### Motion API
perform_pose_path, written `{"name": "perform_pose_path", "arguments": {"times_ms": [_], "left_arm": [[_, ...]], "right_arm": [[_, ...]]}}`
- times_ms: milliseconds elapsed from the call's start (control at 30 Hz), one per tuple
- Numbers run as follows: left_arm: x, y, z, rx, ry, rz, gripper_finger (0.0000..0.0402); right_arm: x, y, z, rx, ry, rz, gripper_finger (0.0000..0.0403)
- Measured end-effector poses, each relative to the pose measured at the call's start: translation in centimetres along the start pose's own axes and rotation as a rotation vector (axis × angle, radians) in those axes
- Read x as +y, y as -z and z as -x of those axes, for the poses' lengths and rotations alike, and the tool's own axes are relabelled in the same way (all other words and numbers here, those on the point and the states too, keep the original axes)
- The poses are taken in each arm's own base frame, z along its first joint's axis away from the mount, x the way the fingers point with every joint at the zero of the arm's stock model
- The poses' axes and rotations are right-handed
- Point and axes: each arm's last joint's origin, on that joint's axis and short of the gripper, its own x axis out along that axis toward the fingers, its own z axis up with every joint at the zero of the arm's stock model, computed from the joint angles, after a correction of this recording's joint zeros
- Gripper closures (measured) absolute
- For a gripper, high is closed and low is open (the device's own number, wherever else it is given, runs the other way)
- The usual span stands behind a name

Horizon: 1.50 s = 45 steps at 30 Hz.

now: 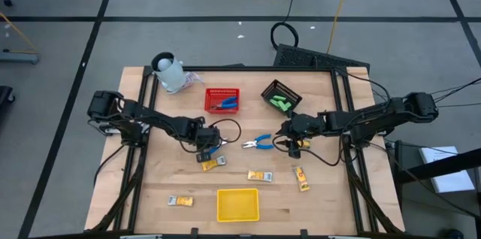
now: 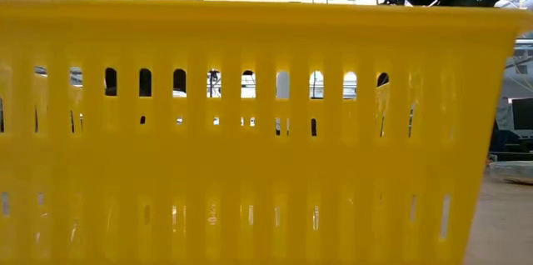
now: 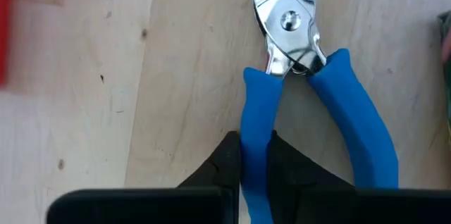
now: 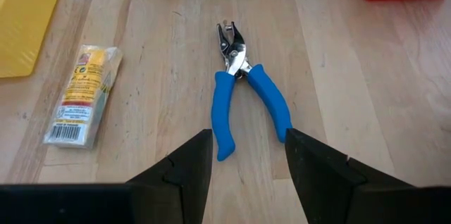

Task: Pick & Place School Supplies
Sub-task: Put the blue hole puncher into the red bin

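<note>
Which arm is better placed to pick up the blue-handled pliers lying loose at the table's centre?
The right. The right gripper is open, with the blue-handled pliers lying ahead of and below its fingers. The left gripper is already shut on another pair of blue pliers.

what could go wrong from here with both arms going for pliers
1. The left gripper pinches only one blue handle of its pliers, off centre, so the tool may swing or slip when lifted.
2. The right gripper is open, with the second pliers lying ahead of its fingers and the handles splayed; closing could push them away instead of catching them.
3. A yellow packet lies beside those pliers and might get nudged.
</note>
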Motion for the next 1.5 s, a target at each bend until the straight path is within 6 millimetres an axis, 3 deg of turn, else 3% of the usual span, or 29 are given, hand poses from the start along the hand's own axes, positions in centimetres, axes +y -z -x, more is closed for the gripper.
{"name": "perform_pose_path", "arguments": {"times_ms": [233,700,967,1167,1500], "left_arm": [[0.0,0.1,0.7,-0.015,0.0,-0.019,0.0369],[1.2,0.4,4.7,-0.121,-0.061,-0.045,0.0369],[3.8,-2.0,7.3,-0.148,-0.171,-0.092,0.0369],[6.9,-4.0,9.2,-0.189,-0.234,-0.163,0.0369],[12.5,-5.0,7.3,-0.13,-0.316,-0.239,0.0369]], "right_arm": [[0.0,0.0,0.0,0.0,0.0,0.0,0.0234],[0.0,0.0,0.0,0.0,0.0,0.0,0.0234],[0.0,0.0,0.0,0.0,0.0,-0.003,0.0234],[0.0,0.0,0.0,0.0,0.0,-0.003,0.0234],[0.0,0.0,0.0,0.0,0.001,-0.001,0.0234]]}}
